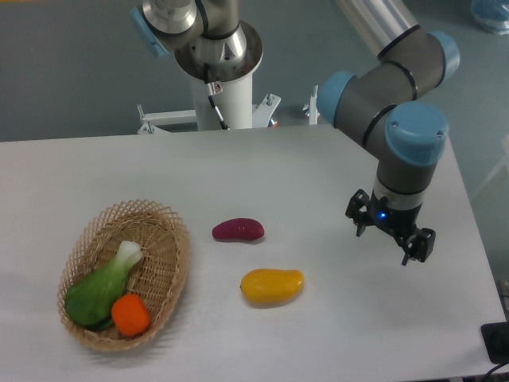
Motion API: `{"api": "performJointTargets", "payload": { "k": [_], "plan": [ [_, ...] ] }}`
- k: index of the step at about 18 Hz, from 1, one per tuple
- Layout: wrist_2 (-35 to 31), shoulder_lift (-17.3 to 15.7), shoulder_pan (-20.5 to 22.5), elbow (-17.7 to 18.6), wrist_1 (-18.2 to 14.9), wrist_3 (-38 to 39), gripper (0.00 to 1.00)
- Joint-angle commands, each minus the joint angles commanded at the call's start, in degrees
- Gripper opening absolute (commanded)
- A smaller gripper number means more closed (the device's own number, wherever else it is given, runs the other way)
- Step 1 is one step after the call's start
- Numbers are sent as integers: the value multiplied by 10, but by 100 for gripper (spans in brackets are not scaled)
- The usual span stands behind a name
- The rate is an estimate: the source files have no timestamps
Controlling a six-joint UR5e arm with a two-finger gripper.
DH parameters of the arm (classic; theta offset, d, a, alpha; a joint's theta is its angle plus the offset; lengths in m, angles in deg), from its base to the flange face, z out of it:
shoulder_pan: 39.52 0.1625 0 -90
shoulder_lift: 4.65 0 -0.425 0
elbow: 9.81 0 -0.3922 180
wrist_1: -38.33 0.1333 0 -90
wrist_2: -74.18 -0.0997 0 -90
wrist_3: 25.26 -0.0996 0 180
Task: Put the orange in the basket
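Observation:
The orange (130, 314) lies inside the tan wicker basket (176, 255) at the front left of the table, next to a green and white leafy vegetable (103, 286). My gripper (389, 240) hangs over the right side of the table, far from the basket. Its two fingers stand apart with nothing between them, so it is open.
A yellow-orange mango-shaped fruit (272, 286) lies near the table's front middle. A purple oblong vegetable (238, 230) lies a little behind it. The arm's base column (215, 64) stands behind the table's far edge.

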Motion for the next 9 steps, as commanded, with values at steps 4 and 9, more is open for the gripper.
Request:
{"api": "performJointTargets", "payload": {
  "k": [4,9],
  "plan": [
    [0,0,0,0,1,0,100],
    [0,0,-1,2,4,1,100]
  ]
}}
